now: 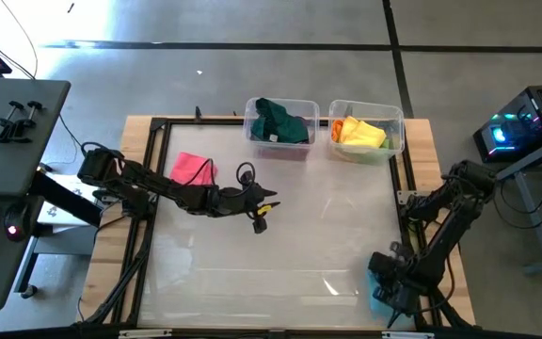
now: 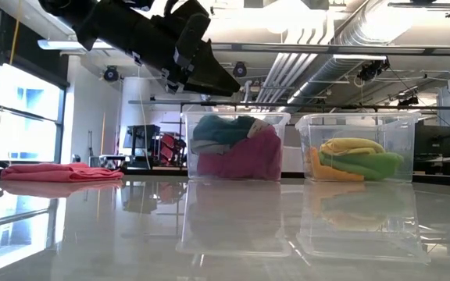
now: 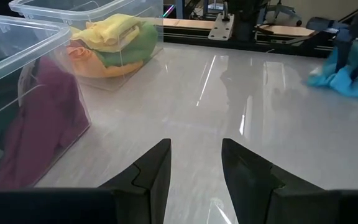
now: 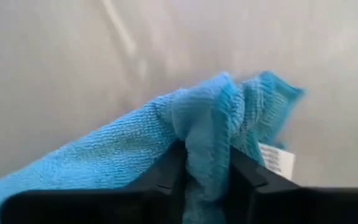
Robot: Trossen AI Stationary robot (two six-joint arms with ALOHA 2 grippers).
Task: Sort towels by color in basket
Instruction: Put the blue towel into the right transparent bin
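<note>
My right gripper (image 1: 385, 285) is down at the table's near right corner, shut on the light blue towel (image 4: 166, 130), which also shows far off in the left wrist view (image 3: 344, 78). My left gripper (image 1: 260, 215) hovers open above the table's middle, high in the low view (image 2: 209, 74). A pink towel (image 1: 193, 169) lies flat on the table to its left. At the far edge stand two clear bins. One (image 1: 280, 121) holds dark green and magenta towels (image 2: 241, 152). The other (image 1: 366, 132) holds yellow, orange and light green towels (image 2: 358, 156). My right gripper pinches a raised fold of the light blue towel (image 4: 207, 140) between its two fingers, coming from above and pointing down. Several layers are bunched between the fingers (image 4: 166, 171). The rest of the towel spreads out on the table, with its white label (image 4: 277, 160) beside the fold.
A black frame (image 1: 153, 188) runs around the glossy work surface. Bare table lies between the two grippers and in front of the bins. Desks and equipment stand beyond the table's left and right sides.
</note>
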